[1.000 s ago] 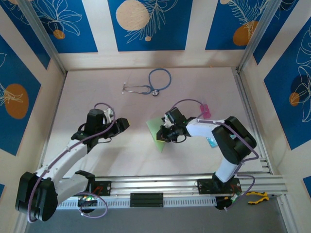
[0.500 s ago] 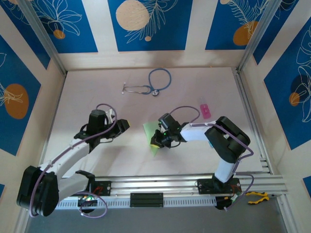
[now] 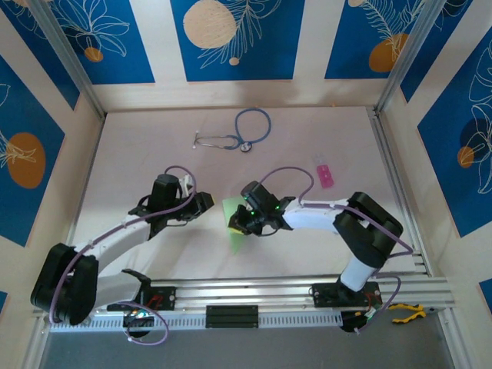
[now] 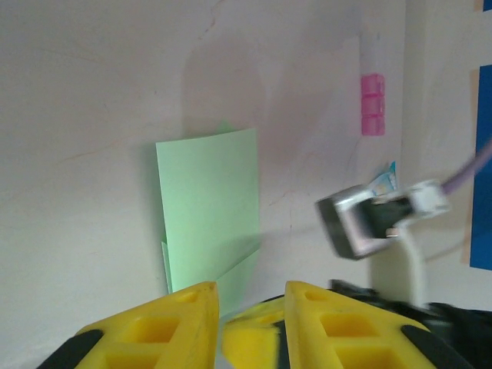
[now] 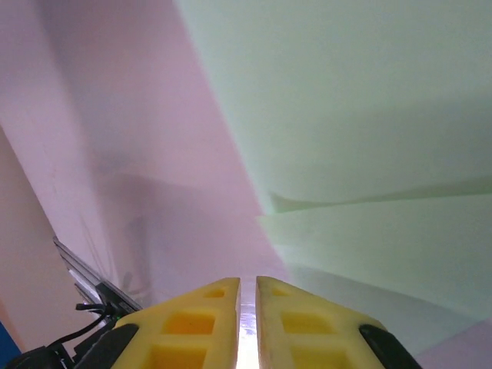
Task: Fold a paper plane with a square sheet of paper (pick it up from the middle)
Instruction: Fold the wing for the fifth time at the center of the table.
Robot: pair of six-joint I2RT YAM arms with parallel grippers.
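The square sheet of paper [image 3: 233, 231] is pale green and lies folded on the table between the two arms. In the left wrist view the paper [image 4: 207, 207] shows a flat panel with a flap creased along its near edge. My left gripper [image 3: 203, 204] hovers just left of it. Its yellow fingers [image 4: 250, 290] stand a little apart with nothing of the paper between them. My right gripper [image 3: 237, 222] sits over the sheet's left side. Its fingers [image 5: 247, 281] are nearly together at the edge of the paper [image 5: 361, 115]. Whether a layer is pinched I cannot tell.
A stethoscope [image 3: 234, 137] lies at the back of the table. A small pink block [image 3: 325, 175] sits at the right, also in the left wrist view [image 4: 373, 104], with a teal-and-white packet [image 4: 387, 178] nearer. Yellow-handled pliers [image 3: 407, 311] rest beyond the front rail.
My right gripper slid left and nearer with the paper moving along under it. My left arm reached right toward the sheet and its fingers narrowed.
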